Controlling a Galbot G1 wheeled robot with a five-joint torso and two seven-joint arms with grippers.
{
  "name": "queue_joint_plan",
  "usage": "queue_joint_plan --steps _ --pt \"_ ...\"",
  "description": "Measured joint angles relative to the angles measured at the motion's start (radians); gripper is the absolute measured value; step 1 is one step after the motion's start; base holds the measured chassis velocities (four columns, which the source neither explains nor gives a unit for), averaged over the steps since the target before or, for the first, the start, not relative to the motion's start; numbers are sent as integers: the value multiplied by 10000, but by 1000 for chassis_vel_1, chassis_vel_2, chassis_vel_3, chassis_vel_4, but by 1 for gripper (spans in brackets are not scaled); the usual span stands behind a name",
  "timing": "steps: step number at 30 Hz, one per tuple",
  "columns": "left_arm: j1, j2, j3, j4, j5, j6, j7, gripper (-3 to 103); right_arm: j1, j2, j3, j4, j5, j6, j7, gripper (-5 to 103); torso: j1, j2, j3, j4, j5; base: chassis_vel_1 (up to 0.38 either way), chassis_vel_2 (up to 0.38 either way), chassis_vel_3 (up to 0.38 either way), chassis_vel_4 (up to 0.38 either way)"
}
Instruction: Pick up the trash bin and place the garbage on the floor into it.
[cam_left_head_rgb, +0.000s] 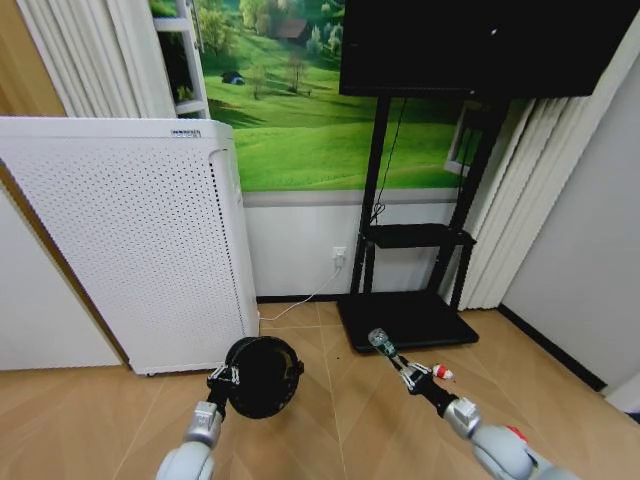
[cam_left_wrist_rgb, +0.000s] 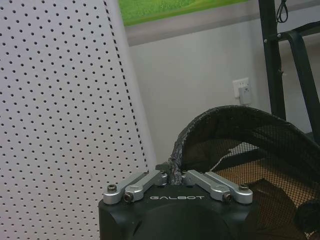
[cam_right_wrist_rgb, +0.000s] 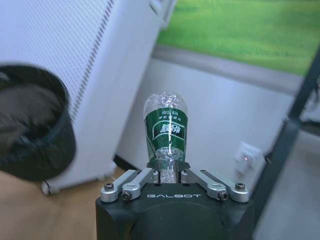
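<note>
The trash bin, black mesh and round, hangs lifted and tilted just above the wooden floor, its mouth facing me. My left gripper is shut on its rim; the left wrist view shows that gripper pinching the rim of the bin. My right gripper is shut on a small clear bottle with a green label, held to the right of the bin. In the right wrist view the bottle stands up from the gripper, with the bin off to one side. A red-and-white piece of garbage lies on the floor.
A tall white perforated appliance stands close behind the bin on the left. The black TV stand base sits on the floor behind the bottle, with a screen above. Curtains and a wall close off the right side.
</note>
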Motion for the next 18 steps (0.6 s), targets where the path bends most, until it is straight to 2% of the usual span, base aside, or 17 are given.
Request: queue_joint_plan --steps 9,12,16,18 --pt "-333 -63 430 317 33 -5 0 4 588 417 -1226 842 -407 497 -182 15 0 0 0 0 0 0 0 0 0" --pt "-528 -79 616 501 46 -5 -1 4 1082 734 -2125 751 -552 694 -183 15 0 0 0 1 -1 0 0 0 0" --pt "-624 -95 718 616 61 -7 -2 4 1461 1023 -2726 514 -817 769 -176 15 0 0 1 -2 2 0 0 0 0" --pt "-738 -187 881 804 120 -18 -1 4 2302 1559 -3712 -37 -1133 870 -148 15 0 0 1 1 1 0 0 0 0"
